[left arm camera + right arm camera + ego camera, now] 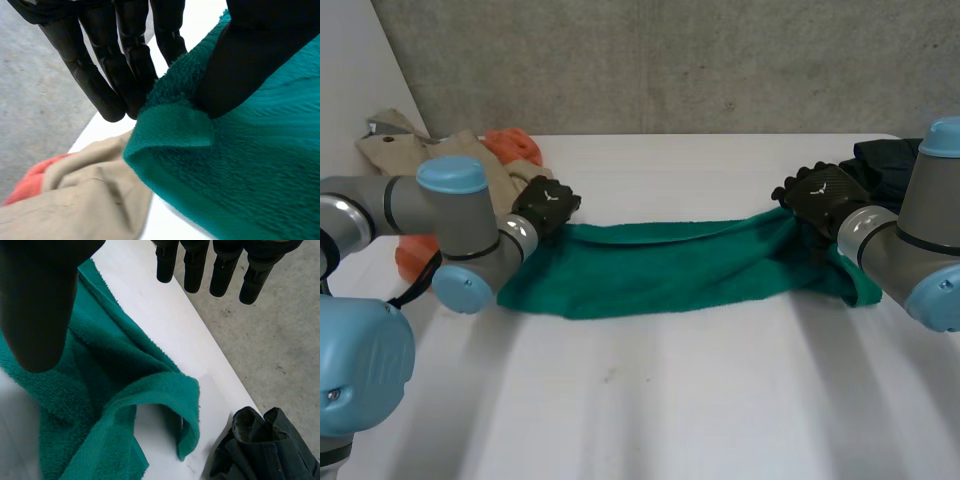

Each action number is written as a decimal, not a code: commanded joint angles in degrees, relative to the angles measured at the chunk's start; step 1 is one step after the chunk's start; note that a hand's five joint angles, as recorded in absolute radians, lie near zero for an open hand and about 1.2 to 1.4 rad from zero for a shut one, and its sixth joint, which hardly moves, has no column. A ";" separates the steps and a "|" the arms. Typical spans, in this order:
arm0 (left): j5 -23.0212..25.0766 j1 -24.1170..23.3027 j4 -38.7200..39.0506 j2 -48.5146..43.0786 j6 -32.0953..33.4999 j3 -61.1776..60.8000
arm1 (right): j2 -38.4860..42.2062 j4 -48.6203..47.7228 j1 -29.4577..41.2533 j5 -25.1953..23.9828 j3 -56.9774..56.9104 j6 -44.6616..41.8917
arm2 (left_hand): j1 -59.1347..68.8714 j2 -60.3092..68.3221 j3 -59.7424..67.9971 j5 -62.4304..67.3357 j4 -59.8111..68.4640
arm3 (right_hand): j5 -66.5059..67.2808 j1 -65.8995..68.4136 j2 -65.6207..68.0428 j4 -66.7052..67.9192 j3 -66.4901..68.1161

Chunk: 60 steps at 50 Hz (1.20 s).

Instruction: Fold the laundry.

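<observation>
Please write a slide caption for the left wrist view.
Left hand pinches the edge of a green towel; a beige garment and an orange garment lie beside it.

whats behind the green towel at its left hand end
A beige garment and an orange cloth lie behind the green towel there. The left arm covers part of both, so how far they reach is hidden.

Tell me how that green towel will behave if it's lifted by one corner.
Probably floppy: the green towel sags and wrinkles between the left hand and the right hand, and its end curls over itself. Its fuzzy terry pile looks grippy, so a pinch likely won't slip. Pushed, it may bunch rather than slide.
</observation>
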 commanded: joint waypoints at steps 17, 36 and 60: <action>4.59 -4.61 20.34 41.66 -6.15 -34.41 | 9.85 9.59 -1.31 -6.26 -26.59 19.95 | 13.64 11.69 12.32 14.33 11.80 | -5.06 -4.32 -4.71 -4.64 -4.82; 8.63 -3.30 31.24 62.68 -10.89 -55.60 | 29.46 -2.08 3.08 -9.96 -39.08 24.26 | 13.64 11.69 12.32 14.33 11.80 | 64.89 65.62 65.23 65.31 65.12; 8.63 0.57 34.84 53.11 -13.27 -47.71 | 12.68 -7.43 -1.31 -6.10 -28.54 24.26 | 13.64 11.69 12.32 14.33 11.80 | 64.94 65.68 65.29 65.36 65.18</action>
